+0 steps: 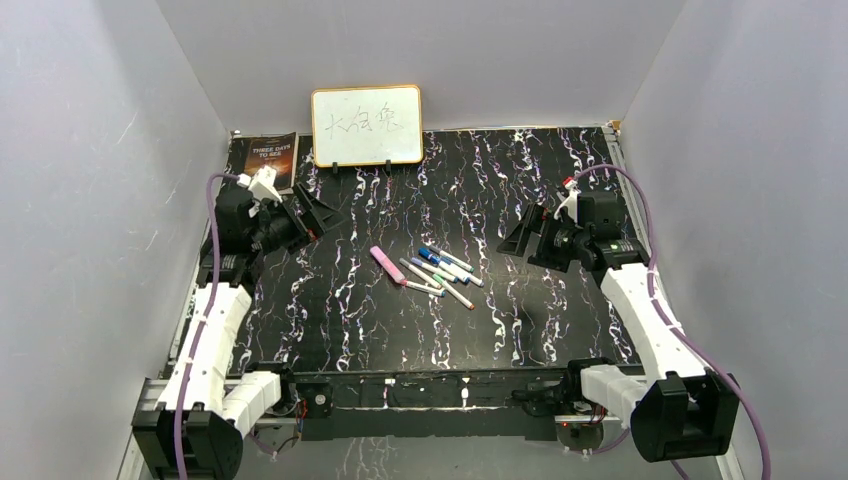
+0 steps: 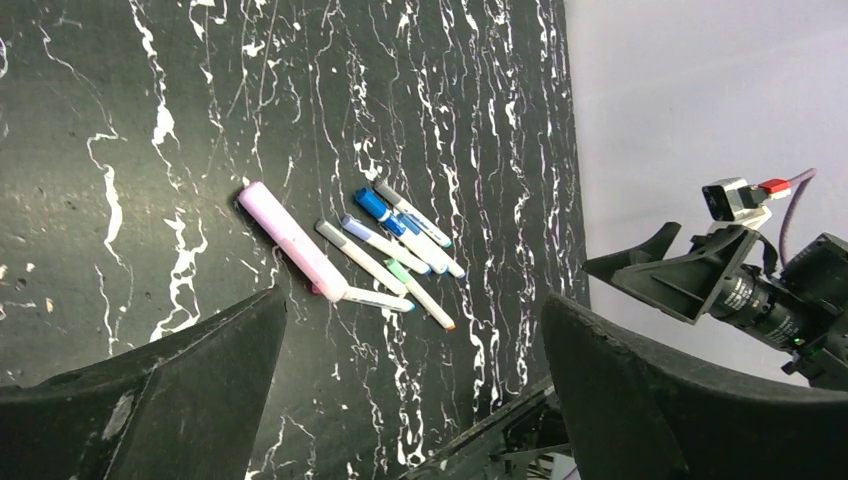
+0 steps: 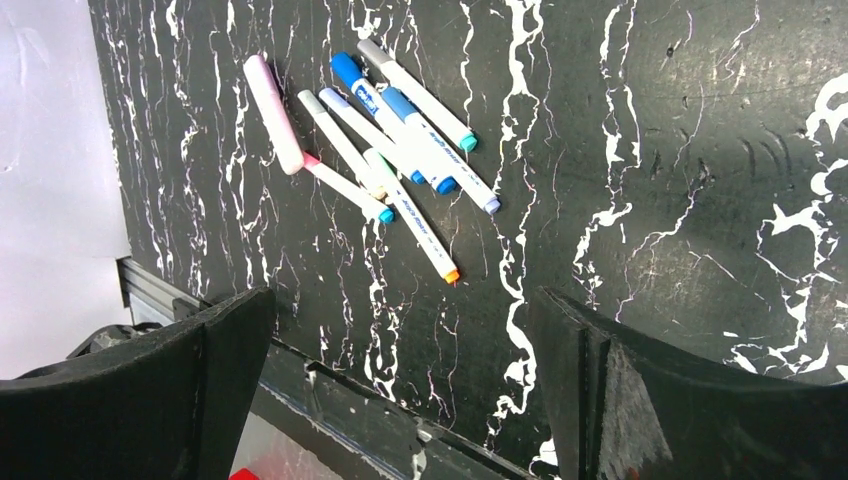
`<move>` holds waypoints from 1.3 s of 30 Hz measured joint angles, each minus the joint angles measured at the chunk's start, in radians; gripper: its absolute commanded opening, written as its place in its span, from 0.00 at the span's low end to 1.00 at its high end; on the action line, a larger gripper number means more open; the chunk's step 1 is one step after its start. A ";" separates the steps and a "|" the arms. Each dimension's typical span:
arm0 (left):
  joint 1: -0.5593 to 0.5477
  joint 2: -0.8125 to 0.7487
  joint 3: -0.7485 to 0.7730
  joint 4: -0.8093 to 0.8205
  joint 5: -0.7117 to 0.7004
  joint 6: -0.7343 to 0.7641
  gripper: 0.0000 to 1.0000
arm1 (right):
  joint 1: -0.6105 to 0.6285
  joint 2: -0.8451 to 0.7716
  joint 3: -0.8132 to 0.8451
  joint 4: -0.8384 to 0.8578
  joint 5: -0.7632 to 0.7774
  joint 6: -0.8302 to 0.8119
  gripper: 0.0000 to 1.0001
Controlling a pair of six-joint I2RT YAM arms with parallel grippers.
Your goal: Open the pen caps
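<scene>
Top external showed the pens mid-table, barrels slanting far-left to near-right, between my left gripper and slightly nearer right gripper, both wide open and empty.

The pens lie on the table, between left pincer and right pincer.

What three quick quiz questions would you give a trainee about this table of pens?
1. True or false: the left gripper holds a pen.
2. In the top view, the pink marker lies on which side of the pens? A left, B right, C middle.
3. What white thing stands at the table's far edge?
Key: 1 false, it is open and empty. 2 A. 3 A whiteboard.
</scene>
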 measured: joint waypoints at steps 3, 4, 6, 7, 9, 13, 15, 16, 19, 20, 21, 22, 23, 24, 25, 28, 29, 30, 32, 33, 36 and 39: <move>0.000 0.053 0.035 -0.002 -0.005 0.039 0.98 | 0.000 0.023 0.008 0.003 -0.005 -0.010 0.98; 0.000 0.069 0.046 -0.002 -0.008 0.052 0.98 | 0.000 0.036 0.013 0.005 -0.008 -0.014 0.98; 0.000 0.094 0.064 -0.002 -0.014 0.075 0.99 | 0.000 0.069 0.023 0.007 -0.015 -0.023 0.98; 0.000 0.102 0.068 -0.001 -0.017 0.081 0.98 | 0.000 0.083 0.027 0.008 -0.018 -0.026 0.98; 0.000 0.117 0.070 0.003 -0.018 0.093 0.98 | 0.003 0.111 0.032 0.008 -0.023 -0.032 0.98; 0.000 0.127 0.070 0.000 -0.021 0.107 0.99 | 0.012 0.132 0.034 0.008 -0.029 -0.034 0.98; 0.000 0.127 0.070 -0.010 -0.022 0.116 0.99 | 0.016 0.131 0.034 0.008 -0.031 -0.034 0.98; 0.000 0.127 0.072 -0.020 -0.024 0.120 0.99 | 0.018 0.131 0.034 0.008 -0.032 -0.034 0.98; 0.000 0.121 0.088 -0.064 -0.032 0.130 0.98 | 0.021 0.131 0.034 0.009 -0.043 -0.032 0.98; 0.000 0.114 0.092 -0.075 -0.035 0.132 0.99 | 0.021 0.131 0.034 0.009 -0.046 -0.031 0.98; 0.000 0.104 0.095 -0.085 -0.039 0.133 0.99 | 0.021 0.131 0.034 0.011 -0.048 -0.029 0.98; 0.000 0.091 0.095 -0.093 -0.042 0.135 0.99 | 0.021 0.131 0.031 0.018 -0.051 -0.026 0.98; 0.000 0.077 0.095 -0.103 -0.043 0.135 0.98 | 0.021 0.130 0.025 0.027 -0.054 -0.023 0.98; 0.000 0.061 0.095 -0.111 -0.043 0.135 0.98 | 0.021 0.129 0.018 0.035 -0.059 -0.016 0.98; 0.000 0.045 0.095 -0.116 -0.042 0.134 0.98 | 0.021 0.126 0.008 0.047 -0.066 -0.009 0.98; 0.000 -0.004 0.089 -0.123 -0.026 0.130 0.98 | 0.021 0.100 -0.040 0.082 -0.084 0.019 0.97; 0.000 -0.024 0.087 -0.127 -0.022 0.127 0.99 | 0.021 0.087 -0.058 0.089 -0.090 0.026 0.95; 0.000 -0.042 0.087 -0.132 -0.019 0.126 0.98 | 0.022 0.074 -0.073 0.091 -0.092 0.034 0.95; 0.000 -0.069 0.087 -0.150 -0.014 0.123 0.98 | 0.027 0.064 -0.079 0.090 -0.090 0.040 0.94; 0.000 -0.078 0.087 -0.161 -0.012 0.122 0.98 | 0.032 0.061 -0.079 0.092 -0.085 0.040 0.93; 0.000 -0.087 0.087 -0.203 -0.013 0.116 0.98 | 0.053 0.061 -0.072 0.079 -0.049 0.029 0.92; 0.000 -0.092 0.087 -0.229 -0.021 0.098 0.99 | 0.103 0.063 -0.035 0.048 0.016 0.014 0.92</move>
